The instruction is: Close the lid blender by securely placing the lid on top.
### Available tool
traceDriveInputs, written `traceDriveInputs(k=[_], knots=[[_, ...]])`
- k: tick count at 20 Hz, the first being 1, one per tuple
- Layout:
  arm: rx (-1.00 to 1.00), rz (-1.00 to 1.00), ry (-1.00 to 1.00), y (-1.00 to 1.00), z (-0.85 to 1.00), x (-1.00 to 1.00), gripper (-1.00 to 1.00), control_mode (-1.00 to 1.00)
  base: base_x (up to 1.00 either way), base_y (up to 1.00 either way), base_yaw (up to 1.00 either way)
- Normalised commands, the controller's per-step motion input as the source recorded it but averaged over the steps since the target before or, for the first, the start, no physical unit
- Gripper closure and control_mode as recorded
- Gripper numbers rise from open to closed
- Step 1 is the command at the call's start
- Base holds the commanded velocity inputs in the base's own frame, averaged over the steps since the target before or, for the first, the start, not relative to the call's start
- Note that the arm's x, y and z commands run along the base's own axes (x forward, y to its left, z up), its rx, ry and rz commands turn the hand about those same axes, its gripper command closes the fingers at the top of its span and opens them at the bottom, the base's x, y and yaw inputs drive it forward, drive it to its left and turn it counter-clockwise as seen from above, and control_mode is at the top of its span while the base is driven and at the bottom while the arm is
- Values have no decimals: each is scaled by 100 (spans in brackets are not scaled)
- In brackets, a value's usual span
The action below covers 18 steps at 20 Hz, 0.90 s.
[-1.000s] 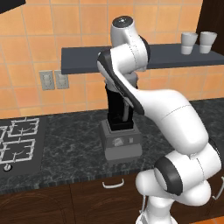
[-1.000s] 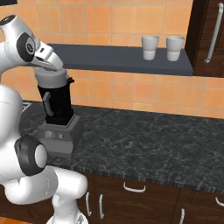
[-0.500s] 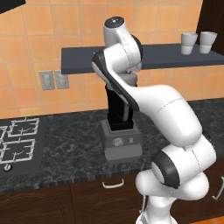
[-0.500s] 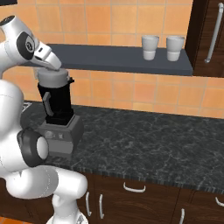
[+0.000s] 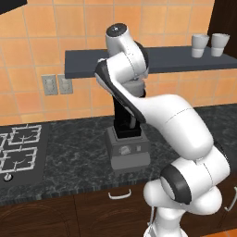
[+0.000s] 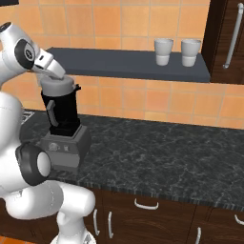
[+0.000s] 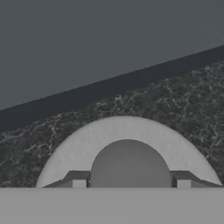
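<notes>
My jaws were clamped on the knob of the lid [image 7: 127, 140], which sat atop the blender [image 6: 61, 128]. The shelf [image 6: 124, 64] edge hung close behind; the surface [image 6: 162, 152] rightward lay open.

Black blender [image 6: 62, 110] jar on grey base, light-grey lid [image 6: 57, 86], dark speckled counter [image 6: 157, 152], orange tiles [image 6: 124, 19].
</notes>
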Motion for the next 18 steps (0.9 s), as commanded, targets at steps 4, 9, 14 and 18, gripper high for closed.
traceDriveInputs(k=[4,9,14,18], knots=[[-2,1,-5,0,-1,-8,100,-100,0,0,0],[-1,0,0,0,0,0,100,-100,0,0,0],[2,0,-1,0,6,0,-100,-100,0,0,0],[11,0,-6,0,37,-3,-100,-100,0,0,0]])
